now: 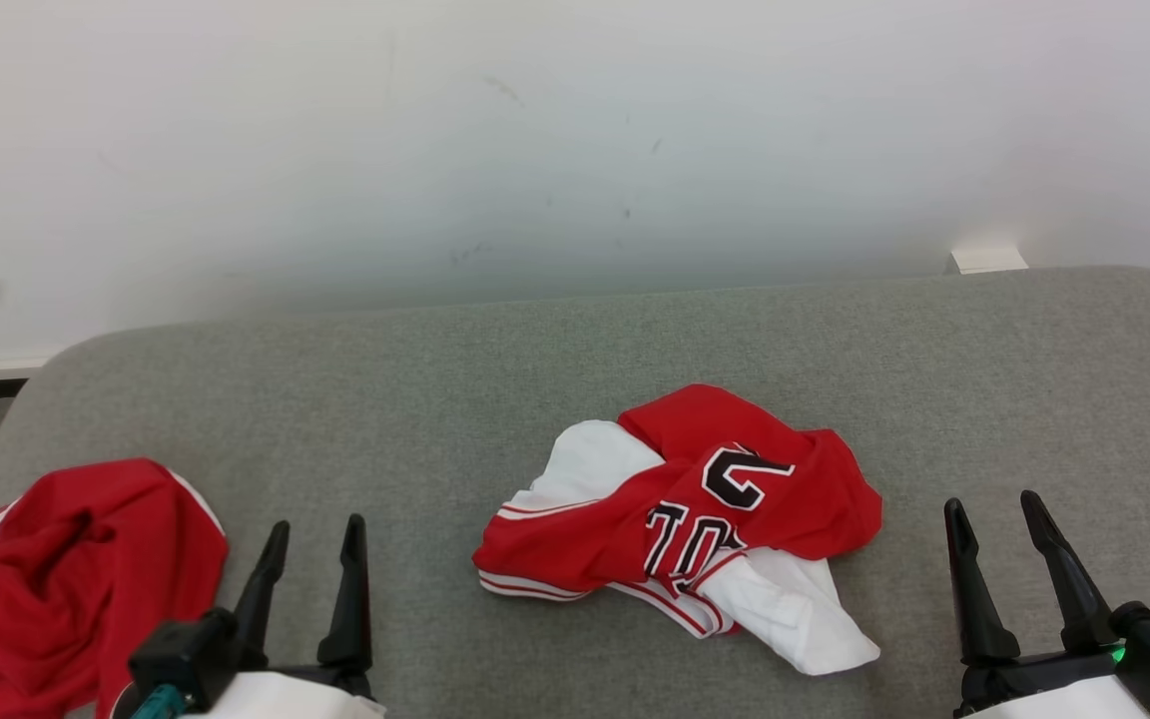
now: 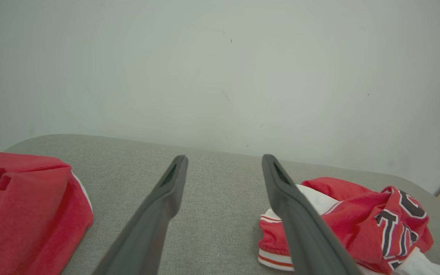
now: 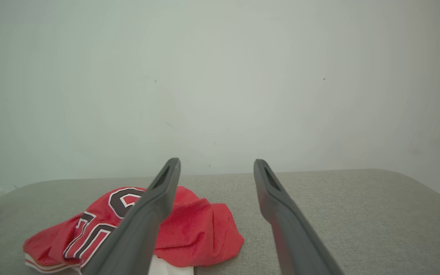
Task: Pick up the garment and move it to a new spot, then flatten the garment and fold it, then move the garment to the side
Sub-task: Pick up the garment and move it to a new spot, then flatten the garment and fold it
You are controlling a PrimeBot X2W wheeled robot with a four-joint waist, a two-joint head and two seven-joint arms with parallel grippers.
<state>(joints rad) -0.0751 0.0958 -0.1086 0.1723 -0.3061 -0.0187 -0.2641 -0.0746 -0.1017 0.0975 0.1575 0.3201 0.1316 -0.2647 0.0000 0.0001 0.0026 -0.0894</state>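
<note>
Jersey [image 1: 680, 524], red and white with black lettering edged in white, lies crumpled in a heap near the middle of the grey fabric cushion [image 1: 535, 369]. Red cloth is bunched over the top of the heap, while white parts stick out at its far left and its near right; striped trim shows along the near edge. The left gripper [image 1: 317, 522] hovers over the cushion at the lower left of the head view, its two dark fingers [image 1: 350, 589] spread wide with nothing between them, well apart from the jersey. The right gripper [image 1: 991, 499] sits at the lower right, likewise spread wide and empty, near the jersey's right side but not touching it. A second red garment [image 1: 76, 569] with a white edge lies rumpled at the cushion's left end, just beside the left gripper. Behind the cushion rises a pale wall [image 1: 575, 150] with a few small dark marks
</note>
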